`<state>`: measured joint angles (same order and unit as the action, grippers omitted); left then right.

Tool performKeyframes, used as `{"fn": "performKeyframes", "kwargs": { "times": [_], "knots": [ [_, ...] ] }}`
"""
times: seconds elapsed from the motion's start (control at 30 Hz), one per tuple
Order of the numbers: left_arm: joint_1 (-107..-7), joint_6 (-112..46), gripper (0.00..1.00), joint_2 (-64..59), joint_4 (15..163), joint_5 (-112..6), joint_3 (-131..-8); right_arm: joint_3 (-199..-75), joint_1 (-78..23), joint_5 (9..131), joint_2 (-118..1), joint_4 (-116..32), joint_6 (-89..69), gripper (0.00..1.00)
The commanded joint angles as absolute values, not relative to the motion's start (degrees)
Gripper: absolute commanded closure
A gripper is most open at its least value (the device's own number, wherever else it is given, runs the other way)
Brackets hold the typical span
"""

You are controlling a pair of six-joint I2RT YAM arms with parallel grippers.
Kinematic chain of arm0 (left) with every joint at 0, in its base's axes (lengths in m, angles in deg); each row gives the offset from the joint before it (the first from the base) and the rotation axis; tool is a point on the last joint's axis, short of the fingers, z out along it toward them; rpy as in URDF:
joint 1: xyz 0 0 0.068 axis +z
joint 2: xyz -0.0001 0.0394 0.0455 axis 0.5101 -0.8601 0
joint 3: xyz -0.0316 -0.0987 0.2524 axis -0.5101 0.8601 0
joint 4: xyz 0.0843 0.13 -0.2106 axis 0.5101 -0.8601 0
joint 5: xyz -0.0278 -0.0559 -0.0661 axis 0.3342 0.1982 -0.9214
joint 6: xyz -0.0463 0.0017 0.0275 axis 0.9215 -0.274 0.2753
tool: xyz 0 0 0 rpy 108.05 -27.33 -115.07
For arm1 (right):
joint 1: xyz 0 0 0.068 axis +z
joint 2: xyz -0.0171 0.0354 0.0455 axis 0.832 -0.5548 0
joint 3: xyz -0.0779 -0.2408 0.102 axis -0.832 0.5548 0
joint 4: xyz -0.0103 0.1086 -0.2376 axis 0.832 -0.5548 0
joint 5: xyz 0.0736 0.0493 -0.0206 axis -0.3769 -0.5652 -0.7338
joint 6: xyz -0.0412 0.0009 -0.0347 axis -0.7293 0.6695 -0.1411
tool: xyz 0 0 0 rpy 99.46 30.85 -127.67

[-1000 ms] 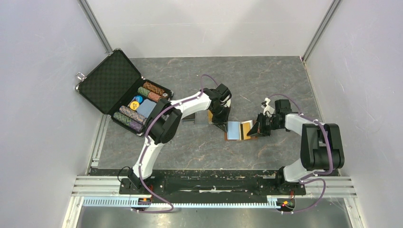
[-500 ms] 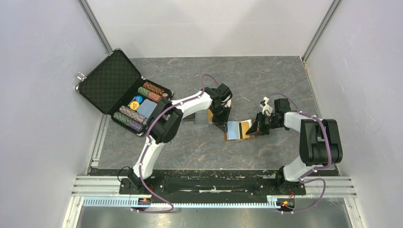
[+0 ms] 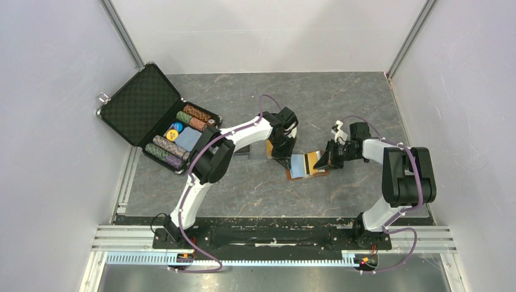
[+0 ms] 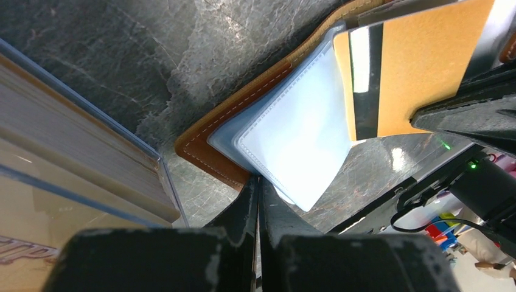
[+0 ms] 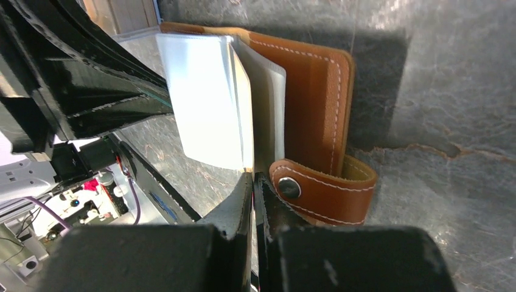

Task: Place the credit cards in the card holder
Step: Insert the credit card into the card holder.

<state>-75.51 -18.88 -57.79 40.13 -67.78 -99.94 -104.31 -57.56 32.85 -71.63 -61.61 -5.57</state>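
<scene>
Top external view shows the wallet (image 3: 297,165) lying open near the middle of the table (image 3: 255,188), between the two arms, with the open briefcase (image 3: 146,109) well apart at the far left. The left gripper (image 3: 285,156) is pinched closed on a clear sleeve (image 4: 292,140) of the wallet and lifts it off the brown cover. The right gripper (image 3: 328,159) is clamped on an orange card (image 3: 314,160), whose free edge sits right at the sleeves.

The step in hand looks like insertion: one arm holds a pocket open while the other feeds the card in. The next move probably calls for sliding the card leftward into the gap, level with the sleeve's mouth, while the left gripper holds the sleeve steady.

The open wallet's long axis runs roughly left to right across the table, slightly skewed, with its snap tab (image 5: 322,188) at the right end, towards the right arm. In the left wrist view the card's dark-striped edge faces the sleeves, so its long axis seems to lie across the direction of travel; the card's top is cut off there.
</scene>
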Motion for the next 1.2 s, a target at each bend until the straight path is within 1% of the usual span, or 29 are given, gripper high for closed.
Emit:
{"fn": "performKeyframes", "kwargs": {
  "times": [0.0, 0.17, 0.53, 0.57, 0.93, 1.17],
  "knots": [
    [-76.46, -22.00, 0.97, -60.93, 38.62, -65.13, -100.68, -107.60, -57.09, 35.76, -71.32, -61.32, -6.54, 1.00],
    [-76.46, -22.40, 0.98, -59.66, 37.94, -62.65, -101.54, -108.07, -57.05, 35.92, -70.86, -62.13, -6.89, 1.00],
    [-76.46, -22.31, 0.98, -60.66, 37.79, -63.39, -102.20, -102.91, -56.64, 34.27, -71.48, -59.12, -5.62, 1.00],
    [-76.46, -22.33, 0.98, -60.66, 37.75, -63.21, -102.19, -102.54, -55.02, 34.12, -71.26, -58.75, -5.29, 1.00],
    [-76.93, -23.46, 0.98, -61.66, 34.24, -58.90, -103.92, -100.72, -53.32, 31.90, -71.48, -55.02, -3.05, 1.00],
    [-77.25, -23.94, 0.98, -62.49, 32.90, -57.45, -104.44, -99.99, -53.18, 32.31, -69.71, -56.48, -2.69, 1.00]
  ]
}}
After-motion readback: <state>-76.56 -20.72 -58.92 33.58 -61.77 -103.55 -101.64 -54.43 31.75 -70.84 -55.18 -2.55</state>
